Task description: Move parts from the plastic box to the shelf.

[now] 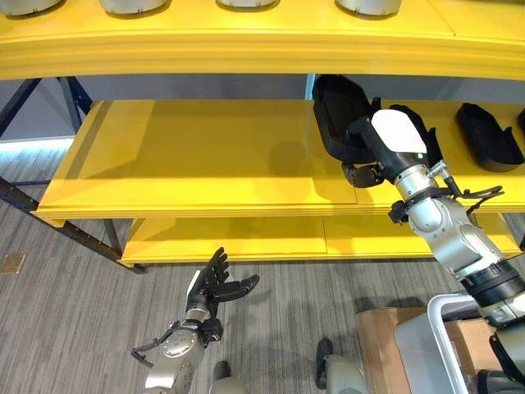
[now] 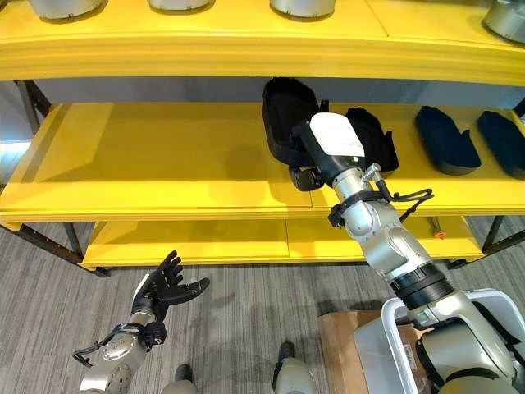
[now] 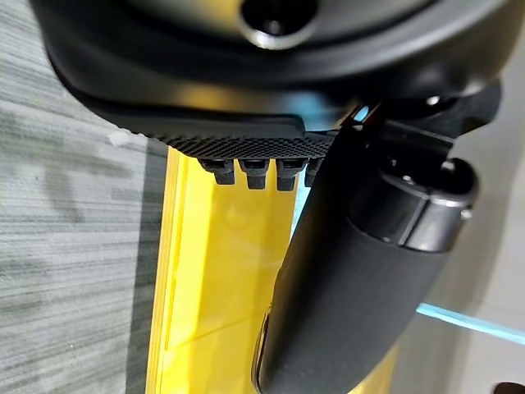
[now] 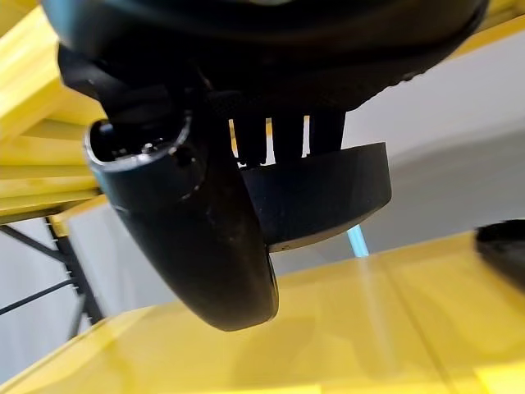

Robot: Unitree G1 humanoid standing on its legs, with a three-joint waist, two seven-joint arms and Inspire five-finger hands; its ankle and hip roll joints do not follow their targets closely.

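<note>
My right hand, with a white cover on its back, reaches over the middle yellow shelf. Its fingers and thumb are curled round a black curved part that is held tilted above the shelf board. In the right wrist view the thumb and fingers pinch the part's rim just above the board. My left hand hangs low over the floor in front of the shelf, fingers spread and holding nothing. The pale plastic box shows at the lower right beside my right arm.
More black parts lie on the same shelf to the right, and one just behind my hand. Pale round parts stand on the upper shelf. A brown cardboard sheet lies under the box. A lower shelf runs beneath.
</note>
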